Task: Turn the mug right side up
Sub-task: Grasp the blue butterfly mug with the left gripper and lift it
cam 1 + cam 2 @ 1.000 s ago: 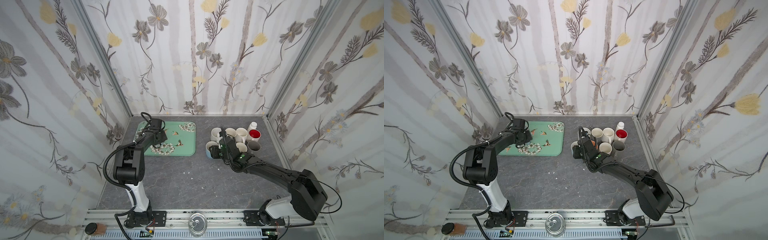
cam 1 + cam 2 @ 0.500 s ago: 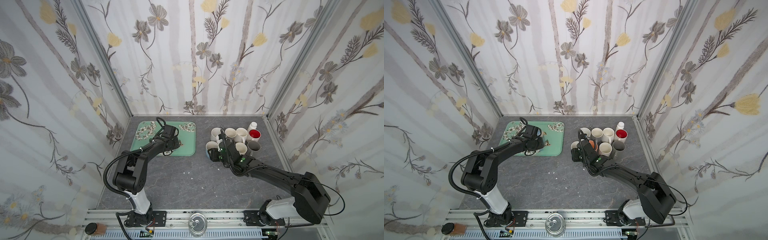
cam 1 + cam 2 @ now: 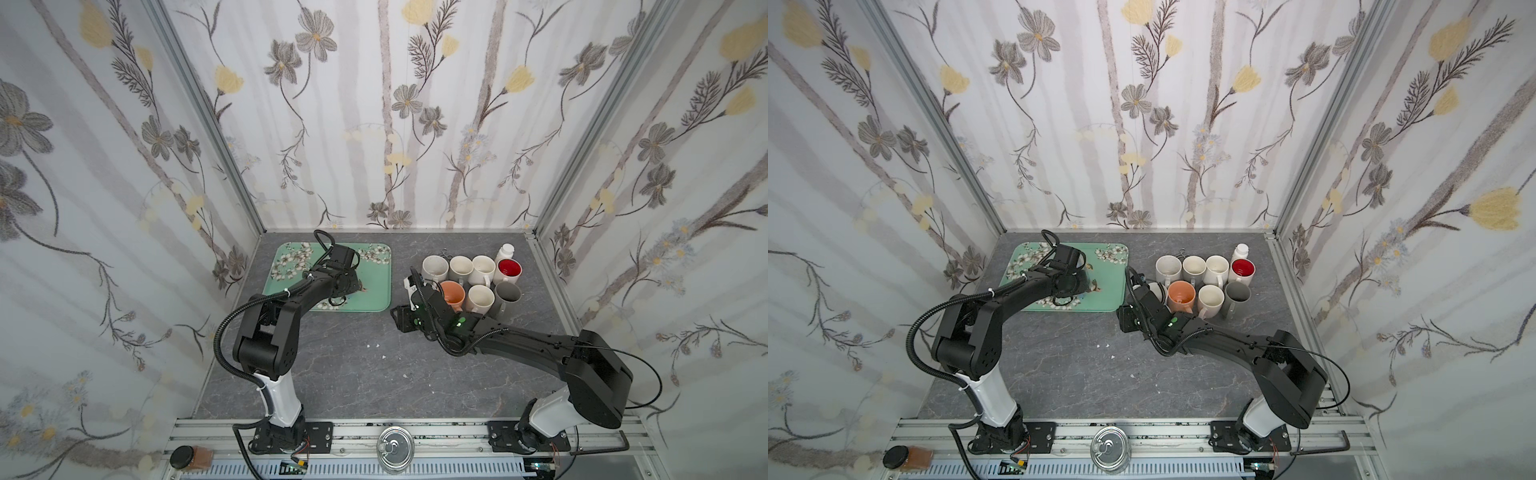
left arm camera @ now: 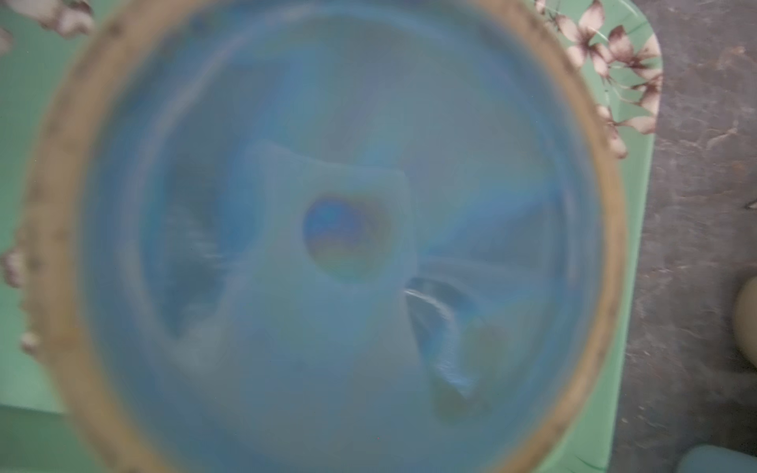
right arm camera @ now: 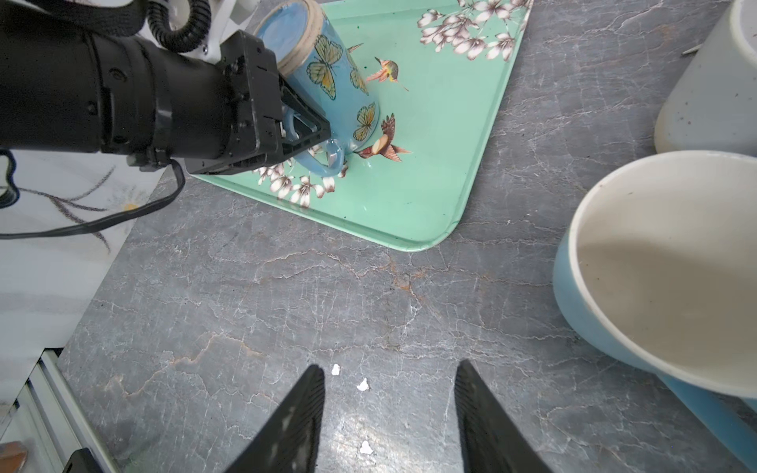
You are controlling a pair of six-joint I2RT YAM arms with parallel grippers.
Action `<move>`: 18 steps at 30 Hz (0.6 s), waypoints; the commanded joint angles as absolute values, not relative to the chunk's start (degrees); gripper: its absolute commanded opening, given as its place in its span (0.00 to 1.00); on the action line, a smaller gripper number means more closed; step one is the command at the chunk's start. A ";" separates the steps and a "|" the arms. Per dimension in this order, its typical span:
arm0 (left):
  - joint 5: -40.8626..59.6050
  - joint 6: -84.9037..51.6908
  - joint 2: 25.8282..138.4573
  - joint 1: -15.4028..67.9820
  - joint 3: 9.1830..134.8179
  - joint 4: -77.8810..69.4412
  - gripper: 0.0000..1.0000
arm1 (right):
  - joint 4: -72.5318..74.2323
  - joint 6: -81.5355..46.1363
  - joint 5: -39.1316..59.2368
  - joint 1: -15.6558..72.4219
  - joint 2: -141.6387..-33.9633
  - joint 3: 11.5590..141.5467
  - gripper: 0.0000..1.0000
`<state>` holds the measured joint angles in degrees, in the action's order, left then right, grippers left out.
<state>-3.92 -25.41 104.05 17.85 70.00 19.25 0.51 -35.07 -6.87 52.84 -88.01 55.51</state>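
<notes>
Now | step: grasp for flip | mug [image 5: 336,82] bottom-up, tilted, on tray [image 5: 430,184] | left fingers [image 5: 305,131] pinching its handle | right fingers [image 5: 303,409] spread, empty, over counter [image 5: 286,286] | next, likely: lift, roll wrist, set base down

on my screen the butterfly mug [image 5: 332,73] is blue with yellow-green butterflies and a tan base ring. the tray [image 5: 434,172] is mint green, with pale pink blossoms and reddish-brown hummingbirds. the counter [image 5: 286,286] is dark grey, veined white and rust. i also see an orange mug [image 3: 452,291], a red-lined mug [image 3: 509,268], a grey mug [image 3: 508,293], and white wallpaper [image 3: 457,104] with grey and yellow flowers.
</notes>
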 commanded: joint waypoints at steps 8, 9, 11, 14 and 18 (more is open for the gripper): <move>-2.20 -21.63 100.49 18.15 71.42 19.79 0.00 | 1.72 -35.79 -9.14 52.83 -87.03 54.84 0.52; -1.01 -20.73 99.77 18.12 71.54 19.48 0.00 | 1.89 -35.80 -9.21 52.82 -86.88 54.84 0.52; 0.46 -20.00 97.97 18.15 71.43 18.45 0.00 | 2.10 -35.87 -9.50 52.82 -86.59 54.80 0.52; 1.97 -19.95 94.31 18.12 69.56 15.39 0.00 | 2.61 -35.96 -10.14 52.91 -85.54 54.20 0.52; 4.80 -20.21 88.62 17.99 65.67 9.37 0.00 | 3.74 -36.05 -11.63 52.91 -83.07 52.69 0.52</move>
<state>2.57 -21.08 91.37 18.04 67.05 18.24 1.17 -35.53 -9.50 52.82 -84.51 53.39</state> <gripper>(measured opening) 0.170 0.519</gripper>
